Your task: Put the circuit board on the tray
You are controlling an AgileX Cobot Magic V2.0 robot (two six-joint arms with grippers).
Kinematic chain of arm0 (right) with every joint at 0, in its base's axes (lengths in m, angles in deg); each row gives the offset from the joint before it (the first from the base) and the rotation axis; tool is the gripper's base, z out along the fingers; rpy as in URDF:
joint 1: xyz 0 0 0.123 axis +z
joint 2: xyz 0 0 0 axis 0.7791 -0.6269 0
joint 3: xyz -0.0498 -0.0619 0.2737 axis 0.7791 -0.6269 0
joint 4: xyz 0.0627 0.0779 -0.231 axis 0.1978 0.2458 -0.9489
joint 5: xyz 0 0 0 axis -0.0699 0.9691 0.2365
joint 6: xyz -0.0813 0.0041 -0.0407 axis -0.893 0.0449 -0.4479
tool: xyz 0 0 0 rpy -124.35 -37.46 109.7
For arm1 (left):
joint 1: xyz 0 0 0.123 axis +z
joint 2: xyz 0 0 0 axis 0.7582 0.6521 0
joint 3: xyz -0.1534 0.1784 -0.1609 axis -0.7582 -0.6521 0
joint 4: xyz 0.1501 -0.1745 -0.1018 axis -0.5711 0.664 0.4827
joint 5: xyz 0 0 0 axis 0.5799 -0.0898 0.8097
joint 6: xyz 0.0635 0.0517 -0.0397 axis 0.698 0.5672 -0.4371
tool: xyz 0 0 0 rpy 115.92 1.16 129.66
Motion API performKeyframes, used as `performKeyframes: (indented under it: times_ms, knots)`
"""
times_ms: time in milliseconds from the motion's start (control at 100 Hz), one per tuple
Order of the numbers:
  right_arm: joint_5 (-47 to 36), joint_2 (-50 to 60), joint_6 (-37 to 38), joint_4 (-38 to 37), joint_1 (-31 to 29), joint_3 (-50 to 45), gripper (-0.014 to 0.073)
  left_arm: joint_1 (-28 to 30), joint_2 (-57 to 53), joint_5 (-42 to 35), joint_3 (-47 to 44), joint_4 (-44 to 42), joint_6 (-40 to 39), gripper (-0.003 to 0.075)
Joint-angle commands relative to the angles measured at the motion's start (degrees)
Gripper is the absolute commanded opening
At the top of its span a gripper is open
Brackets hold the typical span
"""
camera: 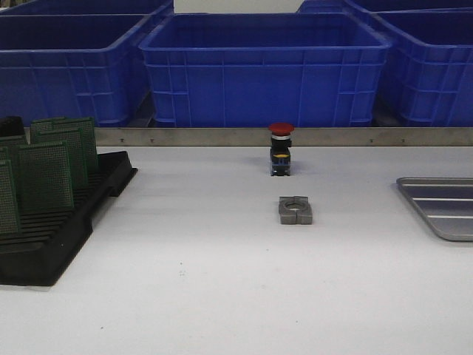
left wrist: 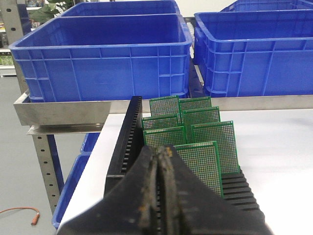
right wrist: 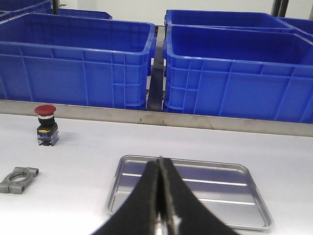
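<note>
Two claws: both clenched on nothing, fingers pressed flat together; neither arm shows in the front view.
Left claw: hangs just near of the rack, aimed at it; empty.
Right claw: hangs over the near edge of the tray; empty.
Boards: green perforated circuit boards stand upright on edge in the black slotted plastic rack, far left on the white counter. Wrist view shows about seven; nearest board sits just beyond the fingertips, slightly to one side.
Tray: shallow silver-grey metal tray with ribbed floor, far right, nothing on it, cut off by the frame edge.
Key relation: boards lie straight ahead of the left claw and well apart from the right one, so the pick looks like the left arm's job; it must open first.
Board axis: faces toward the claw, edges vertical; top-edge pinch seems likely.
Between: red-capped push-button switch and grey metal clamp block mid-counter.
Behind: blue plastic bins.
</note>
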Motion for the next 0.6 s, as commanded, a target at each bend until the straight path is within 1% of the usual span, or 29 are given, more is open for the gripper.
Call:
performKeyframes:
  times_ms: [0, 80, 200, 290, 360, 440, 590]
  knots:
    - [-4.33, 1.52, -0.47, 0.05, 0.02, 0.69, -0.0062, -0.01, -1.46, -5.36, -2.73, 0.63, -0.60, -0.0020]
    - [-4.33, 1.52, -0.47, 0.05, 0.02, 0.69, -0.0062, -0.01, -1.46, -6.24, -2.73, 0.63, -0.60, -0.0020]
    - [-4.33, 1.52, -0.47, 0.05, 0.02, 0.69, -0.0062, -0.01, -1.46, -10.73, -1.77, 0.63, -0.60, -0.0020]
    - [-4.33, 1.52, -0.47, 0.05, 0.02, 0.69, -0.0062, -0.01, -1.46, -10.03, 0.26, 0.63, -0.60, -0.0020]
    - [-4.33, 1.52, -0.47, 0.05, 0.02, 0.69, -0.0062, -0.01, -0.91, -6.94, 2.89, 0.89, -0.60, -0.0020]
    - [-4.33, 1.52, -0.47, 0.05, 0.02, 0.69, -0.0062, -0.01, 0.39, -0.73, 7.22, 0.88, -0.60, -0.0020]
    - [-4.33, 1.52, -0.47, 0.05, 0.02, 0.69, -0.0062, -0.01, 5.61, 7.21, 14.66, 0.88, -0.60, -0.0020]
